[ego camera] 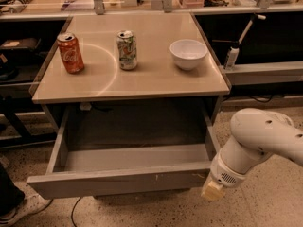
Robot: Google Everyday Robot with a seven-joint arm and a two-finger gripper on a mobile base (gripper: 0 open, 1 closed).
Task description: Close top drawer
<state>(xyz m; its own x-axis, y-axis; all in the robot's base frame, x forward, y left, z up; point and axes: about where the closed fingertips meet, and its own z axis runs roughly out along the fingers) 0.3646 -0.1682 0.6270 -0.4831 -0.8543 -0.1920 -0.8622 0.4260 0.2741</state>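
Note:
The top drawer is pulled far out from under the tan tabletop. Its grey front faces me, with small white scuffs right of centre, and a shallow grey tray shows inside. My white arm comes in from the right. The gripper sits low at the drawer front's right end, close to its corner. Only a cream-coloured tip shows; the rest is hidden behind the wrist.
On the tabletop stand an orange soda can, a green-and-white can and a white bowl. Dark shelving flanks both sides. A shoe and a cable lie on the speckled floor at lower left.

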